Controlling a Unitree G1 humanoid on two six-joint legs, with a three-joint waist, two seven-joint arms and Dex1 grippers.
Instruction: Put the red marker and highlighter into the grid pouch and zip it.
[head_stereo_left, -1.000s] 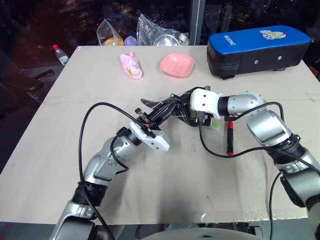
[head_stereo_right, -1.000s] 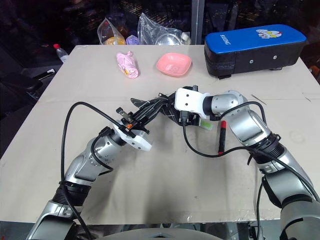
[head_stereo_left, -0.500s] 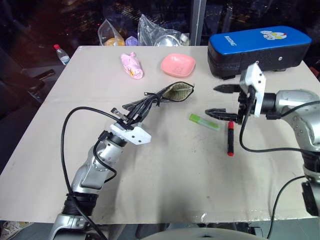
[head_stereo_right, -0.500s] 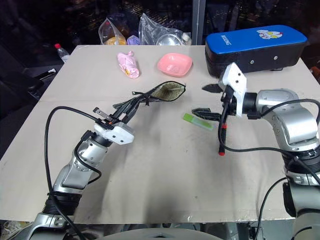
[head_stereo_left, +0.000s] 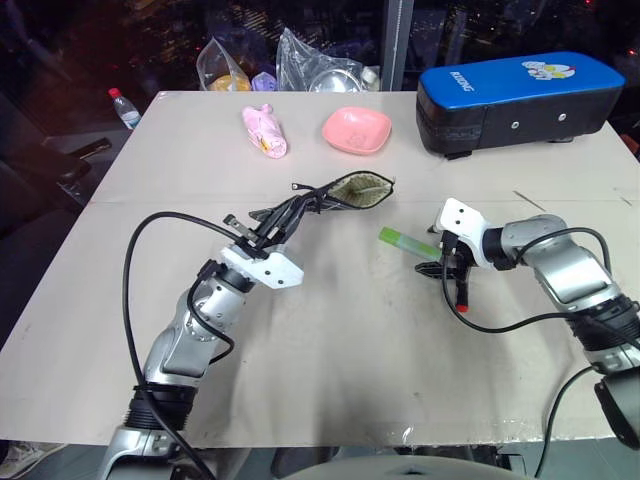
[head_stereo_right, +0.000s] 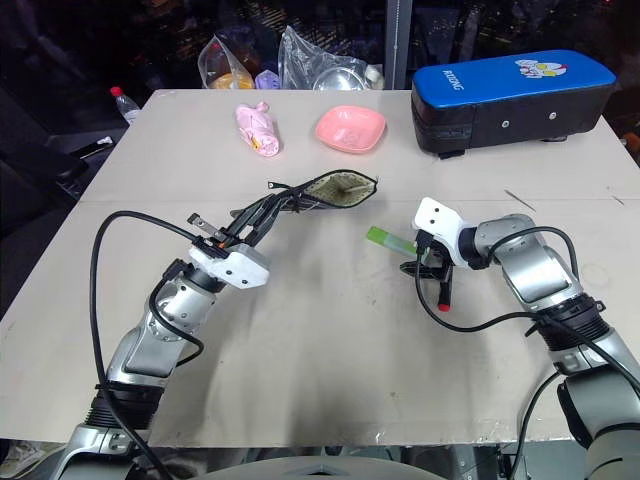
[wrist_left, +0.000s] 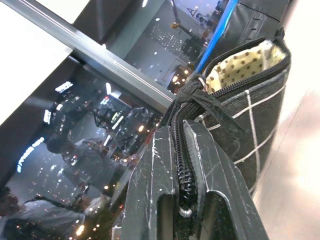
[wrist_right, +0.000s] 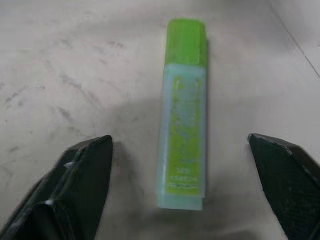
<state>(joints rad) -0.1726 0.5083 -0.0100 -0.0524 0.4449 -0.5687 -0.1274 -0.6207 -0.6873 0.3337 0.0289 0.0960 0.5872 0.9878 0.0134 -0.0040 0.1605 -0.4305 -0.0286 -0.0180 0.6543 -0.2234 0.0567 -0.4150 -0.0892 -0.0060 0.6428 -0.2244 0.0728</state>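
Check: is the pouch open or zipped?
Open. The pouch mouth gapes, showing its dotted lining, while the left hand holds its edge up.

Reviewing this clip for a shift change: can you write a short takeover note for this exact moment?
Left gripper: shut on the grid pouch, holding it up, mouth open.
Right gripper: open, low over the table, fingers either side of the highlighter, not gripping.
Red marker: on the table beside the right gripper.
Done: pouch opened and held.
Left: grasp highlighter, put it in, then the marker, then zip.
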